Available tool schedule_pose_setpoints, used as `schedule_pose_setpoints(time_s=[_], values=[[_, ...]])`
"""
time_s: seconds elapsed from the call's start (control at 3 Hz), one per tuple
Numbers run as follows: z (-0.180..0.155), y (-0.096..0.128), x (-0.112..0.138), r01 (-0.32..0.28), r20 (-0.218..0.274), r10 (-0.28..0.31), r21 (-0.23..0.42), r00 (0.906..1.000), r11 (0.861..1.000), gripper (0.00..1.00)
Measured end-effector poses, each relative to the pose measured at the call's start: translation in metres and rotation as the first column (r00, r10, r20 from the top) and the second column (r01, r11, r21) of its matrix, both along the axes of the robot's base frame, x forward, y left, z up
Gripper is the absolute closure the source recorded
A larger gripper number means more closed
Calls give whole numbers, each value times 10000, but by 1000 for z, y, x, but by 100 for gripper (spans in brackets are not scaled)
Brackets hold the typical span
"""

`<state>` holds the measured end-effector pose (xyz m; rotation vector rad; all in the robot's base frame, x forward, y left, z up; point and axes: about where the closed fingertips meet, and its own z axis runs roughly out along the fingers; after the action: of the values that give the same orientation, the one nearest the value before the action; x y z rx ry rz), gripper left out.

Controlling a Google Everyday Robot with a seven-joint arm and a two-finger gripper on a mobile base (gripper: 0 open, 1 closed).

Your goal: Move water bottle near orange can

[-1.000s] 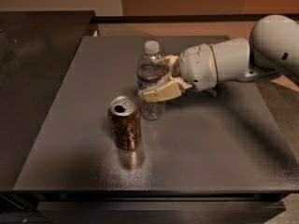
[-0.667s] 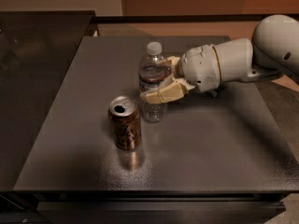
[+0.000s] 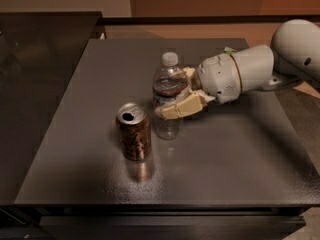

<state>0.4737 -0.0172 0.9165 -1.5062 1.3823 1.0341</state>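
The water bottle (image 3: 168,98) is clear ribbed plastic with a white cap and a dark label band. It stands upright on the grey table (image 3: 230,154), just right of and behind the orange can. The orange can (image 3: 134,132) is brownish-orange with a silver top and an open tab hole, and it stands upright a small gap from the bottle. My gripper (image 3: 177,96) reaches in from the right. Its cream fingers (image 3: 182,107) are closed around the bottle's middle.
The white arm (image 3: 260,69) stretches from the right edge across the table's right half. A dark counter (image 3: 35,74) adjoins the table on the left. The table's front edge runs along the bottom.
The bottle and my gripper have shifted very slightly right and forward. The can has not moved.
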Motion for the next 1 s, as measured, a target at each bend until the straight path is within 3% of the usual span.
schedule_pose_setpoints(time_s=[0.33, 1.0], values=[[-3, 1, -9, -451, -238, 451, -26, 9987, 9990, 82], [-7, 6, -18, -1176, -86, 1176, -86, 9930, 9930, 36]])
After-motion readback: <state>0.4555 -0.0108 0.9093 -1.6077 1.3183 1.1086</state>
